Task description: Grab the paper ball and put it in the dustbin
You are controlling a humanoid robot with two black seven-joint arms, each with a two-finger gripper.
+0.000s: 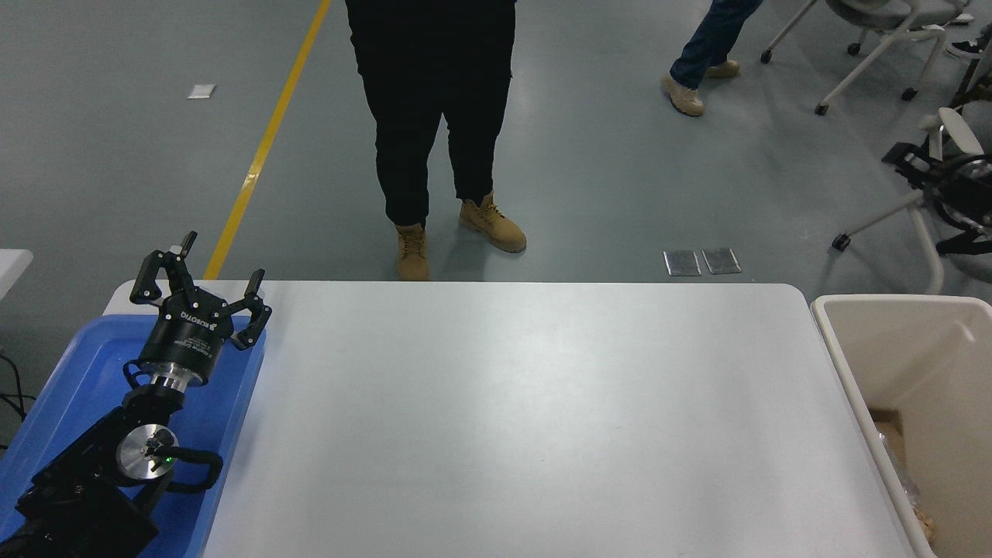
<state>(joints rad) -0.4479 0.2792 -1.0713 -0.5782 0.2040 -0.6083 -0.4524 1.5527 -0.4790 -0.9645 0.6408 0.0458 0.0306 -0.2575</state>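
cream-beige plastic marks the large rectangular dustbin (852, 364), which stands at the 3 o'clock edge of the white bench (527, 418), its rounded rim just beside the bench's side. deep inside it, toward 5 o'clock, scraps of tan-brown paper (891, 434) show against the smooth wall; one of them may be the paper ball, but the view there is too cut off to tell.

the left tool (200, 287) sits at about 9 o'clock, over the far corner of a shallow blue plastic tray (70, 387) that lies along the bench's 8 o'clock side. its black fingers (159, 271) are spread apart with nothing between them, pointing toward 12 o'clock. the left arm (116, 465) runs back to the lower corner at 7 o'clock.

the right tool (942, 182) shows only partly at 2 o'clock, a black shape against the frame edge, above and beyond the dustbin; whether its fingers are apart or together cannot be told.

a person in black trousers and tan boots (434, 116) stands at 12 o'clock just past the bench's far edge. another person's legs (701, 54) are at 1 o'clock, near white-framed office chairs (876, 46). a yellow floor line (263, 147) runs toward 11 o'clock.
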